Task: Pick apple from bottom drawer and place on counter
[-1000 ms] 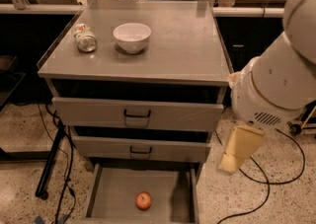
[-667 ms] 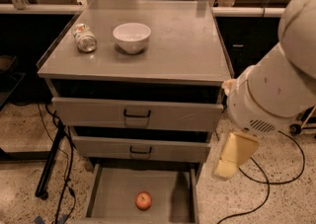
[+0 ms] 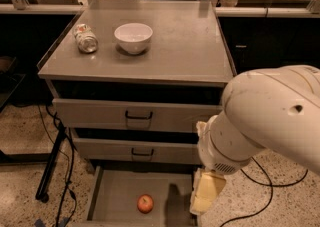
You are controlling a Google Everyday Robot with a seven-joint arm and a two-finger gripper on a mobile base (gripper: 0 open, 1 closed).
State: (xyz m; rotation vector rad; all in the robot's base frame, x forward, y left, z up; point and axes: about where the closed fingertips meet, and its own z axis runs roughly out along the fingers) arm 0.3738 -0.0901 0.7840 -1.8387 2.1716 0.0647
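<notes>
In the pulled-out bottom drawer (image 3: 115,196), the apple (image 3: 145,203) lies on the flat grey tray, to the left of the gripper (image 3: 206,198).

The apple is small, round and red-orange, sitting alone and apart from the gripper. The gripper is a pale yellowish, blocky piece under the smooth, rounded white arm (image 3: 265,116), and it hangs at the drawer's right edge. Whether it is open or closed cannot be told, and nothing is seen in its hold. The counter (image 3: 185,46) is a dull grey metal sheet with a thin raised rim. On it stand a glossy white bowl (image 3: 133,37) and, near it on the left, a can (image 3: 85,38) lying on its side.
</notes>
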